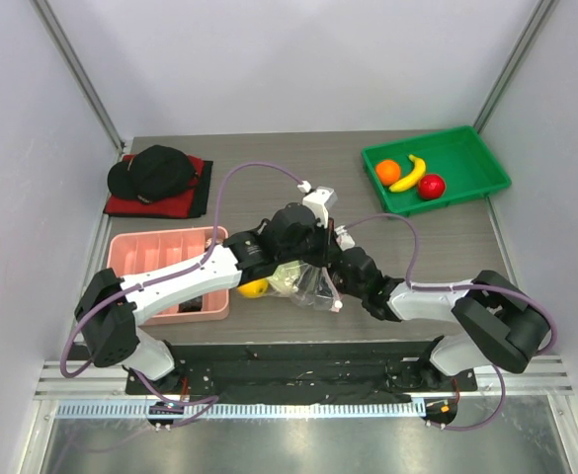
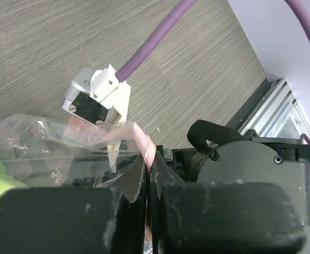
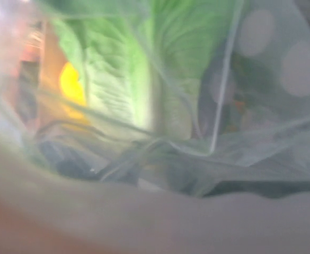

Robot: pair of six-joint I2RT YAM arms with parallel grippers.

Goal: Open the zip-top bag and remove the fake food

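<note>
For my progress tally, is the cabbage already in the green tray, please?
No, the green tray holds only the orange, banana and red fruit.

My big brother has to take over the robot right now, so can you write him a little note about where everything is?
Left gripper: shut on the bag's pink strip.
Right gripper: pressed against the bag; can't tell if it is open or shut.
Done: orange, banana and red fruit lie in the green tray.
Left: the cabbage is inside the bag. The lemon is at the bag's left end, unclear if in or out. Both must come out.
</note>
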